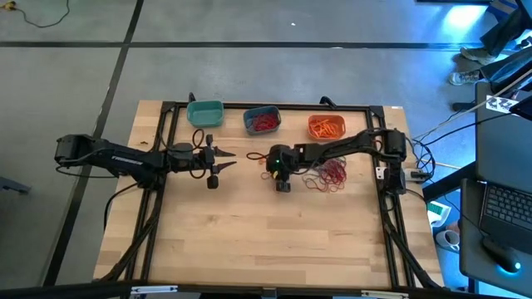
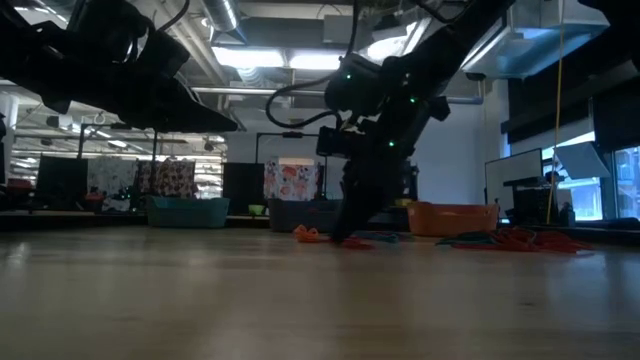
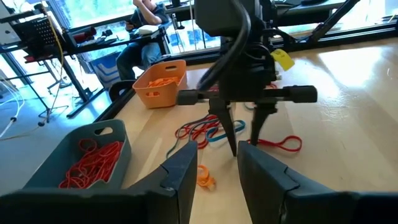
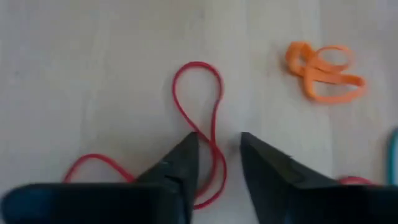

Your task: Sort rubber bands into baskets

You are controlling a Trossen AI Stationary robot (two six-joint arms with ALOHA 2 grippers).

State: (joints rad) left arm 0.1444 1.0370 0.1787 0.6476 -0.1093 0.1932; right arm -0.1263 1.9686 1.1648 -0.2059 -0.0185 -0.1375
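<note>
Right gripper [image 4: 217,155] narrowly parted astride red band [image 4: 199,112] partly hidden, left gripper [image 3: 217,165] parted, empty.

Light wood bench [image 1: 249,232] with a black metal frame [image 1: 283,106] round its edges, sitting under both grippers. Grey floor [image 1: 249,50] beyond the bench, with dark seams. Laptop [image 1: 503,208] on a side desk, well off past the right gripper. Person seated [image 3: 140,43] at a desk in the room, far behind the right gripper. Ceiling lights [image 2: 250,55] overhead.
</note>
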